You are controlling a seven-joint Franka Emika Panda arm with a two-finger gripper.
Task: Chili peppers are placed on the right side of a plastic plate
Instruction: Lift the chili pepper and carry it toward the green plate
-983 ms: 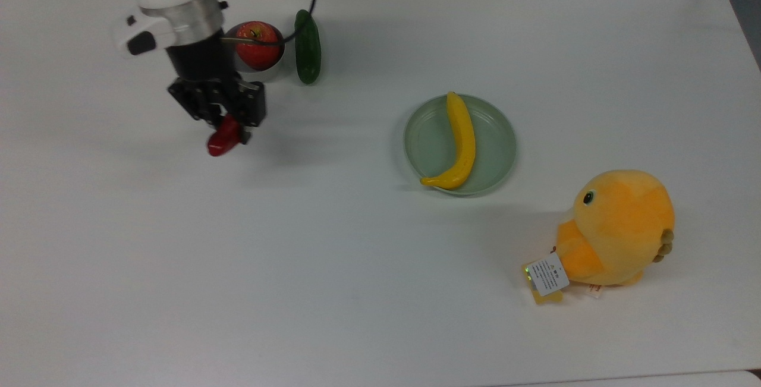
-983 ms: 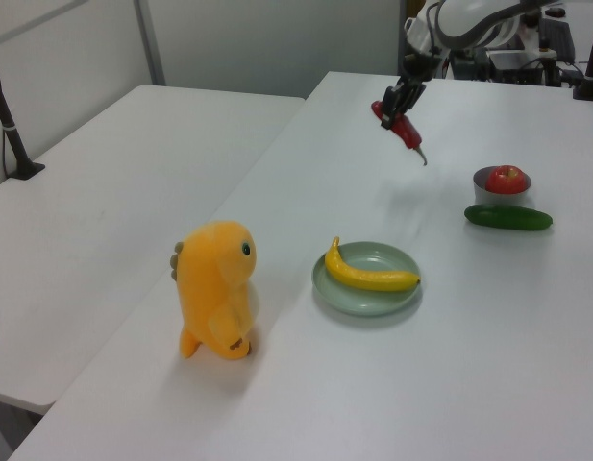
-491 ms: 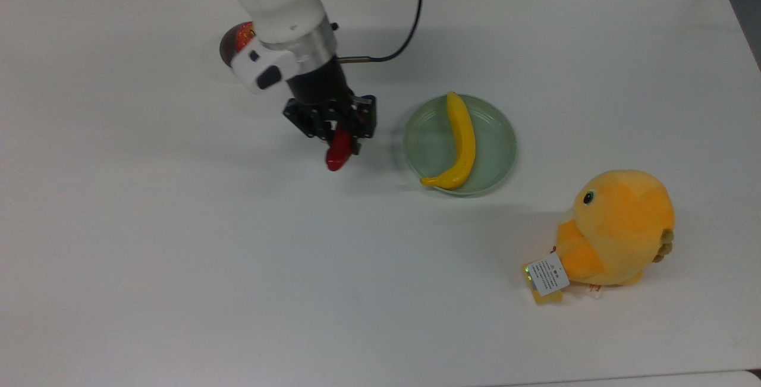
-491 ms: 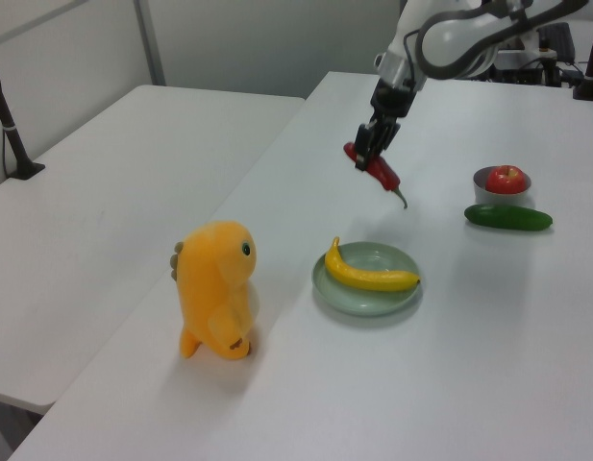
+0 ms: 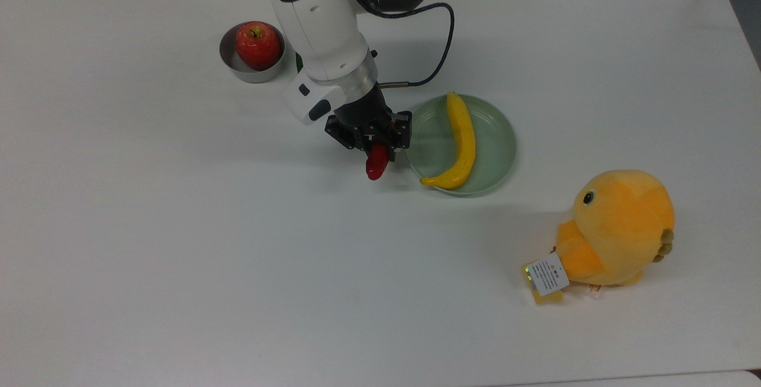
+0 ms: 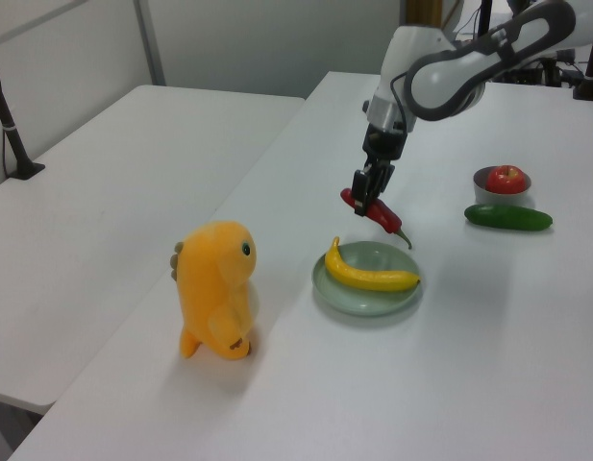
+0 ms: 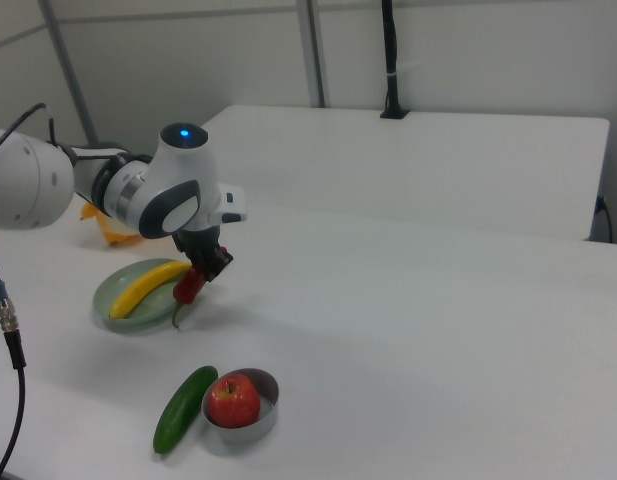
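My gripper (image 5: 376,148) (image 6: 369,195) (image 7: 200,275) is shut on the dark-red chili pepper (image 5: 376,163) (image 6: 375,214) (image 7: 187,287), holding it in the air. The chili hangs tilted, its green stem pointing down in the left view. It sits just off the pale green plastic plate (image 5: 496,143) (image 6: 368,297) (image 7: 106,295), beside the plate's rim on the top view's left. A yellow banana (image 5: 461,140) (image 6: 368,276) (image 7: 145,287) lies across the plate.
A red apple (image 5: 258,44) (image 6: 506,179) (image 7: 233,401) sits in a small grey bowl (image 5: 229,61) (image 7: 263,420), with a dark green cucumber (image 6: 507,217) (image 7: 183,409) next to it. An orange plush toy (image 5: 615,229) (image 6: 214,288) stands at the top view's lower right.
The arm has carried the chili towards the top view's right, from near the bowl to the plate's rim, and lower over the table. The bowl and apple are uncovered again.
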